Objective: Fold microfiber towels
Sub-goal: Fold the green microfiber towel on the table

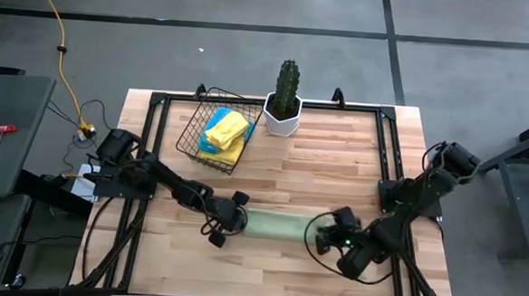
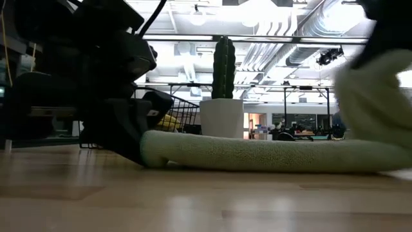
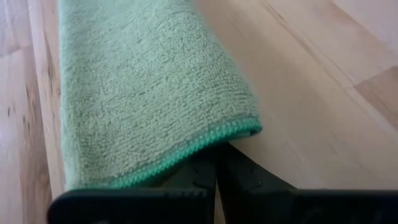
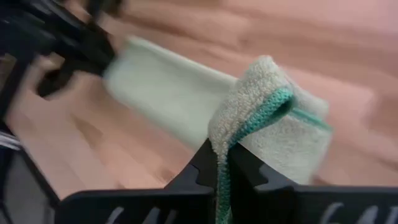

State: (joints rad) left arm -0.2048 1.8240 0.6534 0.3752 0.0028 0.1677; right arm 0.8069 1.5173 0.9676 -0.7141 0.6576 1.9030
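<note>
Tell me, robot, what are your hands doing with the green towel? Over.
Left gripper shut on pale green towel, low on table. Right gripper shut on its other end, lifted. Nothing in the way.

Evenly and softly lit from above in the high view, with faint shadows only. Blown out by ceiling lights (image 2: 196,18) at the upper centre of the low view, silhouetting the near foreground. Smeared with motion blur in the right wrist view, worst at upper left.

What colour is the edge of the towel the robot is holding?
Teal green, on the pale green towel; the right wrist view shows it best.
</note>
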